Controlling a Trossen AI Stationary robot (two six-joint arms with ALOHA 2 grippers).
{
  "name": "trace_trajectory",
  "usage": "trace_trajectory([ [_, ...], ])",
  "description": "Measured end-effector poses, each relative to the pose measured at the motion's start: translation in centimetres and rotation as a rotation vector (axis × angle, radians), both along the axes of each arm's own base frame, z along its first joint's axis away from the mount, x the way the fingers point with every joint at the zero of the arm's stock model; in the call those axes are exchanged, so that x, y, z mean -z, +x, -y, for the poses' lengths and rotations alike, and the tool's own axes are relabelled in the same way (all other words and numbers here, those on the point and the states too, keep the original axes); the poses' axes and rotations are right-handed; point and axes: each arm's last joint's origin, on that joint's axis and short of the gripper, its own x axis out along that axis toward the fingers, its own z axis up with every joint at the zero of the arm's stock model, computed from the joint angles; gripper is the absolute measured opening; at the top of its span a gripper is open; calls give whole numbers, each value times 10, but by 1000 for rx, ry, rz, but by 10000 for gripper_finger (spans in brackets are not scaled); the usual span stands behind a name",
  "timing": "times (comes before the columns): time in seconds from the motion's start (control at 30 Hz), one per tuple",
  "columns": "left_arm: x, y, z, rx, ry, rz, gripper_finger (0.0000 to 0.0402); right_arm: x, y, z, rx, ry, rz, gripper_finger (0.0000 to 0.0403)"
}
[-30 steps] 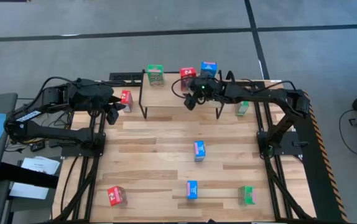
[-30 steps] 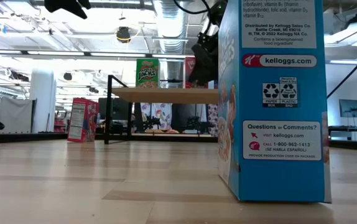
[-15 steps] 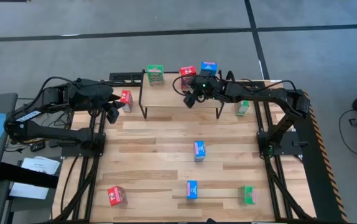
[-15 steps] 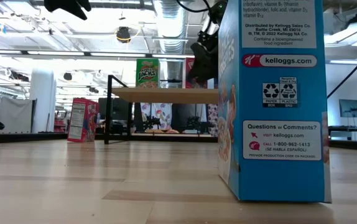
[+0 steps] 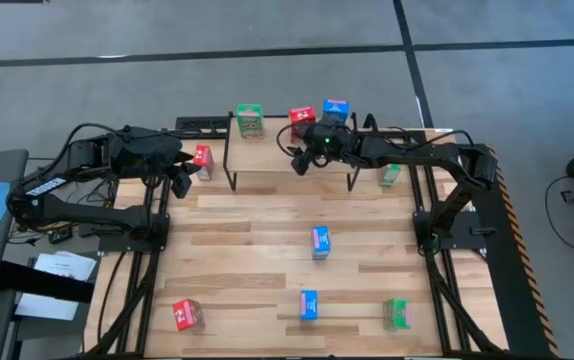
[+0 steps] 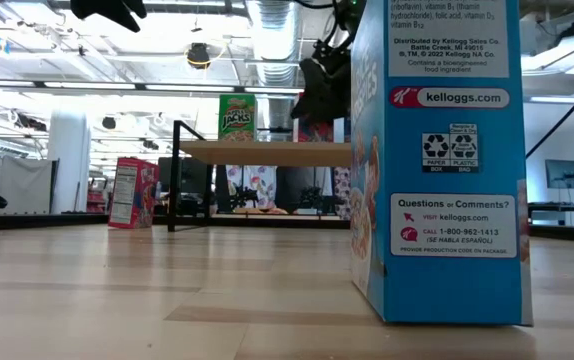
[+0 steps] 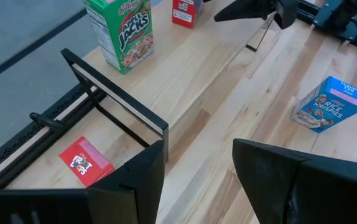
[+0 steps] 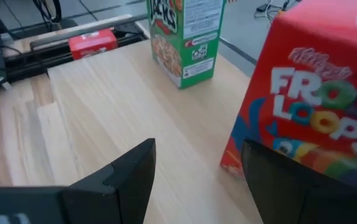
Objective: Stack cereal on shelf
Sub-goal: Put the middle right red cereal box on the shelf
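Meanwhile, the right tool (image 5: 303,160) hovered unclenched and empty over the shelf (image 5: 277,150) beside the red box (image 5: 302,118); the left tool (image 5: 180,178) waited, spread.

Three red cereal boxes (image 5: 303,118), three blue (image 5: 321,242), seemingly three green (image 5: 250,121), one shelf (image 5: 267,156)

Three upright cereal boxes (image 5: 250,120) on shelf (image 5: 267,152)

My right arm reaches in from three o'clock and stretches toward twelve, its right gripper (image 5: 303,159) poised high, fingers (image 8: 119,177) spread apart with nothing between them. My left arm sits folded at about ten o'clock, wrist pointing toward three, the left gripper (image 5: 181,180) held aloft with its fingers (image 7: 142,177) parted and empty too
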Motion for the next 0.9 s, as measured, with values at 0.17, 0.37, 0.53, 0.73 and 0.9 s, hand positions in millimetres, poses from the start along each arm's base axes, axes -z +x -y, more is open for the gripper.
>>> trace_trajectory([
  [0.17,0,0,0,0,0,0,176,-3,1,1,0,-13,31,260],
  [0.37,0,0,0,0,0,1,176,-7,2,3,6,-30,67,260],
  [0.53,0,0,0,0,-1,0,176,-8,0,8,19,-39,86,260],
  [0.73,0,0,0,0,0,1,176,-9,0,9,22,-41,91,260],
  [0.9,0,0,0,0,0,1,176,-9,3,1,-1,-40,91,260],
])
